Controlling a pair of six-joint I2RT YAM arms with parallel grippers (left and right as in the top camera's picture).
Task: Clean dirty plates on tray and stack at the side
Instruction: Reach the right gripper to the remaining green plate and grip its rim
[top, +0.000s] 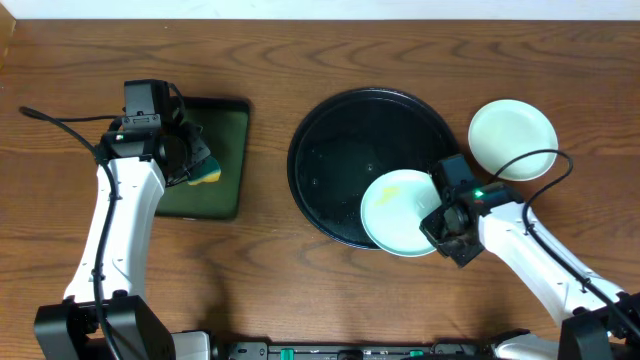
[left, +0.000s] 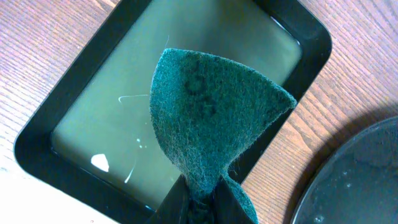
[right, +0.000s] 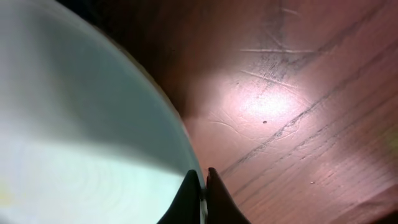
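Note:
The round black tray (top: 340, 150) sits at the table's middle. A pale mint plate (top: 398, 212) with a yellowish smear hangs over the tray's lower right rim. My right gripper (top: 440, 215) is shut on that plate's right edge; in the right wrist view the plate (right: 74, 124) fills the left and the fingers (right: 202, 186) pinch its rim. A second, clean-looking plate (top: 512, 138) lies on the table right of the tray. My left gripper (top: 192, 160) is shut on a green sponge (left: 211, 118) above the small rectangular tray (left: 93, 180). A third plate is not in view.
The small rectangular black tray with green inside (top: 215, 195) lies at the left, under my left gripper. The round tray's rim (left: 367, 180) shows at the lower right of the left wrist view. Bare wooden table (right: 298, 93) lies beside the held plate.

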